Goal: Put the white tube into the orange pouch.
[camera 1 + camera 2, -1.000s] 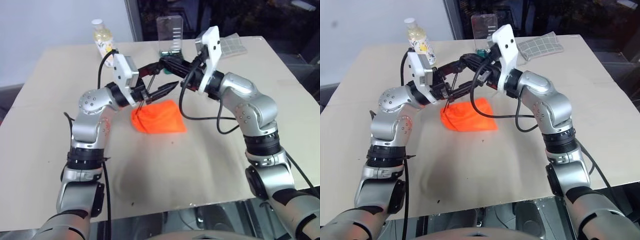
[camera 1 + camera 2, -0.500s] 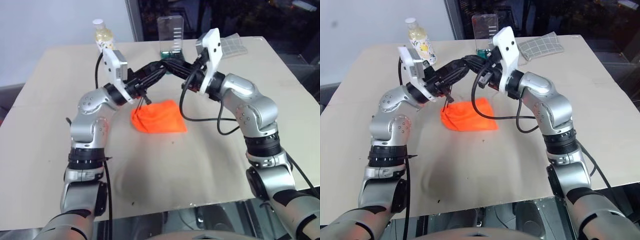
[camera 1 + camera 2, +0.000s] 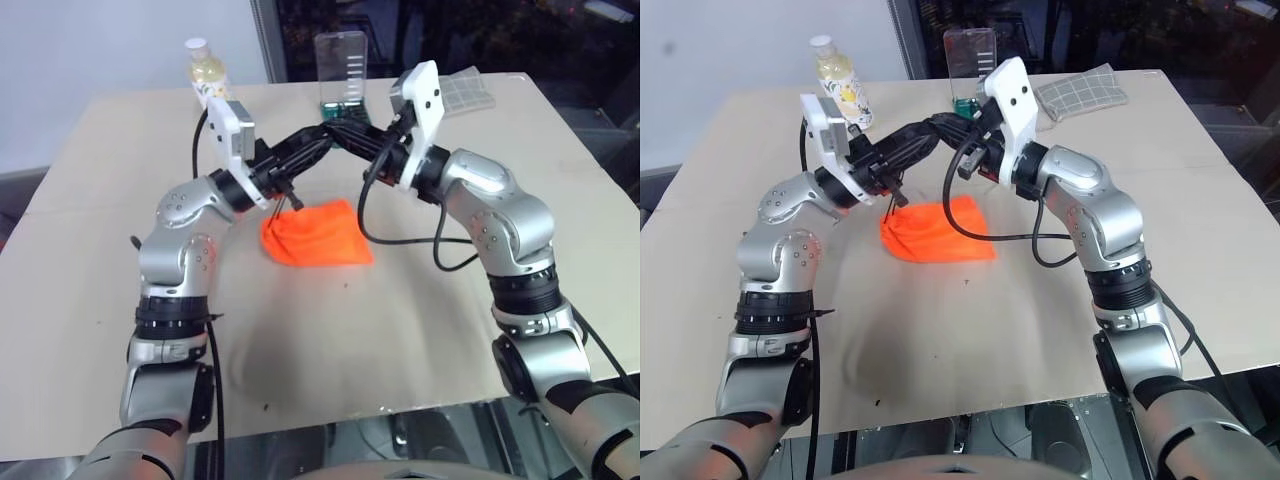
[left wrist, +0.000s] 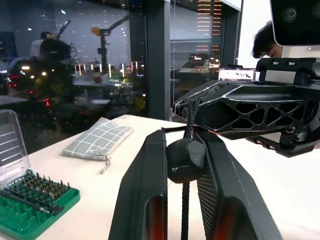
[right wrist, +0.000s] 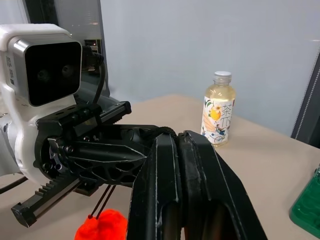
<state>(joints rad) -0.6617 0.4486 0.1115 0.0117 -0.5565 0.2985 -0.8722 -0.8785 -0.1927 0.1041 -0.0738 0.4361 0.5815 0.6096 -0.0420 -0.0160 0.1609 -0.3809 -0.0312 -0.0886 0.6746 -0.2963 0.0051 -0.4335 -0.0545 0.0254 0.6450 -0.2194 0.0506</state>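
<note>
Beige tabletop (image 3: pixel 420 330) under both arms, dark windows behind. Left fingers (image 4: pixel 150 200) pinched on black cord toggle (image 4: pixel 185 159) of drawstring (image 3: pixel 290 205); right gripper (image 3: pixel 335 133) closed tight on the cord, fingertips meeting above orange pouch (image 3: pixel 318 235). Pouch flat at centre, cord running up at 11 o'clock. Yellowish bottle (image 3: pixel 205 72) at 11 o'clock, green bit case (image 3: pixel 342 70) at 12, checked cloth (image 3: pixel 1080 90) at 1.

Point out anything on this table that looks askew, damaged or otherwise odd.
The orange pouch lies crumpled, its bunched corner lifted by the black drawstring, which runs taut up to both grippers. The left gripper is closed on the cord's toggle. Nothing looks spilled or damaged.
</note>
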